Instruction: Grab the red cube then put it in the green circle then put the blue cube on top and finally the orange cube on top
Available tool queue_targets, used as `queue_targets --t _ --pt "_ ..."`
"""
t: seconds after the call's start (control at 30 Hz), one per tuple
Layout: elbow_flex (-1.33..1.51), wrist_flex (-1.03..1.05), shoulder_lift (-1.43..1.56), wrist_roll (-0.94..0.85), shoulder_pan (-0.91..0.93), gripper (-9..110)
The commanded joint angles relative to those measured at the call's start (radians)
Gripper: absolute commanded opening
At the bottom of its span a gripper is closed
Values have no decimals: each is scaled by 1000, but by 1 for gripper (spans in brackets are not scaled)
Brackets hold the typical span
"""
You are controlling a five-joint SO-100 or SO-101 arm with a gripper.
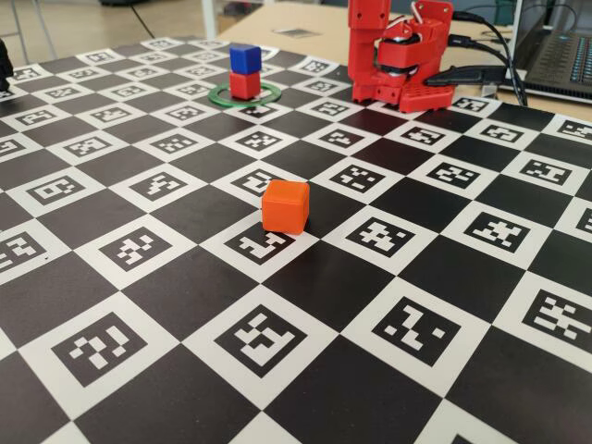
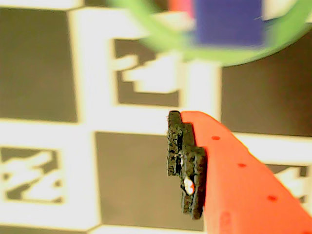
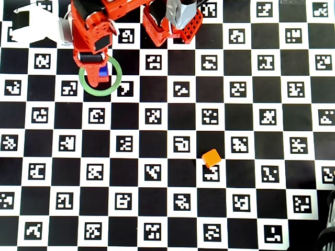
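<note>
With blue plastic cube (image 1: 244,58) stacked, the gripper (image 3: 97,78), its opening hidden, should approach the small orange plastic cube (image 1: 285,205) squarely.

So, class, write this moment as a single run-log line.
stack: blue cube on red cube inside green circle | orange cube alone on board, not stacked | gripper over ring, state unclear

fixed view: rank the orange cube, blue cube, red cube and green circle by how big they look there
1. orange cube, biggest, but it sits nearest the camera.
2. green circle, a wide, thin ring.
3. blue cube and red cube, stacked inside the ring; they look alike, so no ranking between them.
</note>
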Motion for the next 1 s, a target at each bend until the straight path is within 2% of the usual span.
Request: queue_targets --t 0.0,0.2,0.37,0.63,0.97 --pt "-92 5 -15 245 -216 35" --pt "-117 -32 -187 589 -554 35" --pt "-216 -75 -310 785 -739 43" --pt "-538 -15 -509 916 -950 47" --pt "-747 20 -729 1025 -1065 47"
